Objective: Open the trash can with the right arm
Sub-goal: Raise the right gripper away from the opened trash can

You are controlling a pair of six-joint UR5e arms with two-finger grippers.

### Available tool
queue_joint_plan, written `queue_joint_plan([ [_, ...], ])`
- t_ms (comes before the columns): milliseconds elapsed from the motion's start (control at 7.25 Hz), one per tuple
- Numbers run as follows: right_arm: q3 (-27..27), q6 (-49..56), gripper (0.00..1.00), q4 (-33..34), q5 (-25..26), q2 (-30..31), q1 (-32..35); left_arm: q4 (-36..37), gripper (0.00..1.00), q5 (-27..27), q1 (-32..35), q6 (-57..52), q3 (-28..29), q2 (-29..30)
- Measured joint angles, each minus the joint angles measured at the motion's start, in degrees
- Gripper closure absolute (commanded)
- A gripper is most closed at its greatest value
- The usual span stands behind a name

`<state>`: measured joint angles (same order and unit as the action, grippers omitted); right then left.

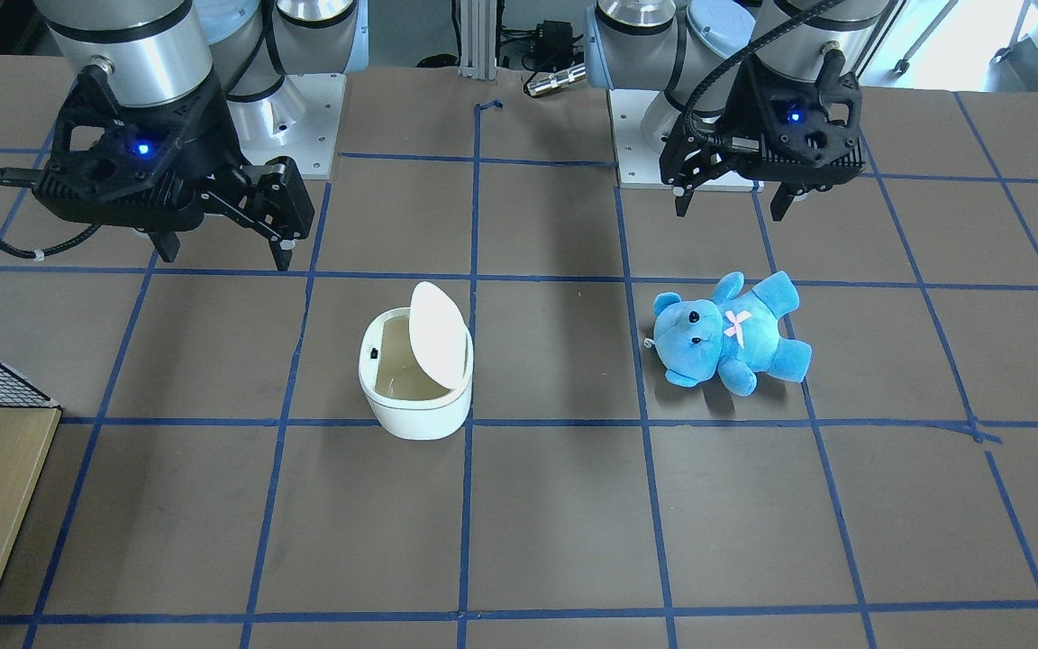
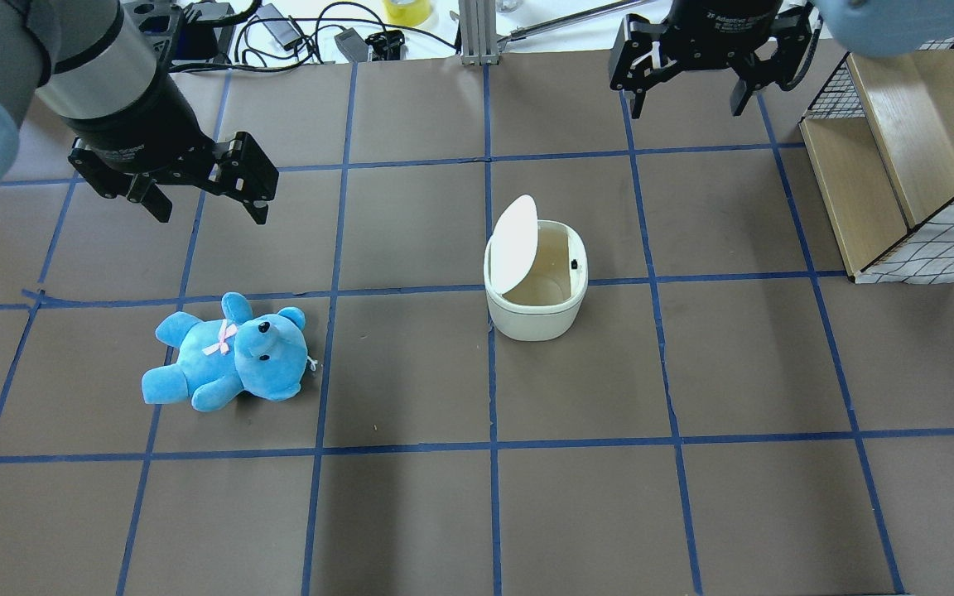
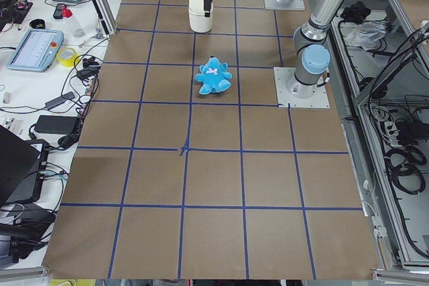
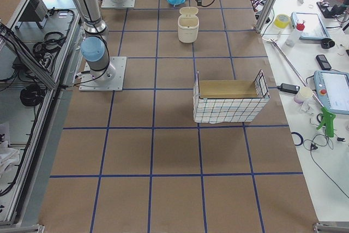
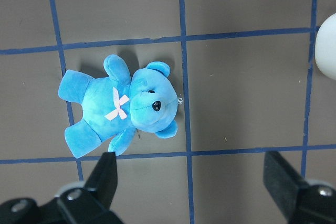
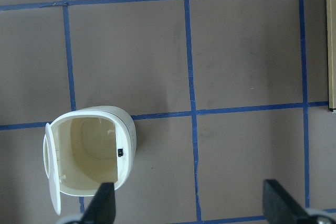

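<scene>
The white trash can (image 1: 415, 410) stands near the middle of the table, and its flip lid (image 1: 436, 333) is tilted up, so the empty inside shows. It also shows in the overhead view (image 2: 531, 319) and the right wrist view (image 6: 92, 153). My right gripper (image 1: 223, 254) is open and empty. It hangs above the table, apart from the can and off to its side, as the overhead view (image 2: 688, 106) also shows. My left gripper (image 1: 731, 209) is open and empty above the blue teddy (image 1: 726, 333).
The teddy (image 2: 228, 352) lies on its back on my left side of the table. A wire basket holding a wooden box (image 2: 899, 165) stands at the right edge, beyond my right gripper. Blue tape lines grid the brown table top.
</scene>
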<state>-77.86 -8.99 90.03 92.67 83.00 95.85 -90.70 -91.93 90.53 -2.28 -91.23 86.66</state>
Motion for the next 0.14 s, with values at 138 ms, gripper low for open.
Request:
queue_joint_plan([
  [138,-0.1,0.0,0.0,0.0,0.0,0.1,0.0,0.0,0.0,0.0,0.0,0.0,0.0,0.0],
])
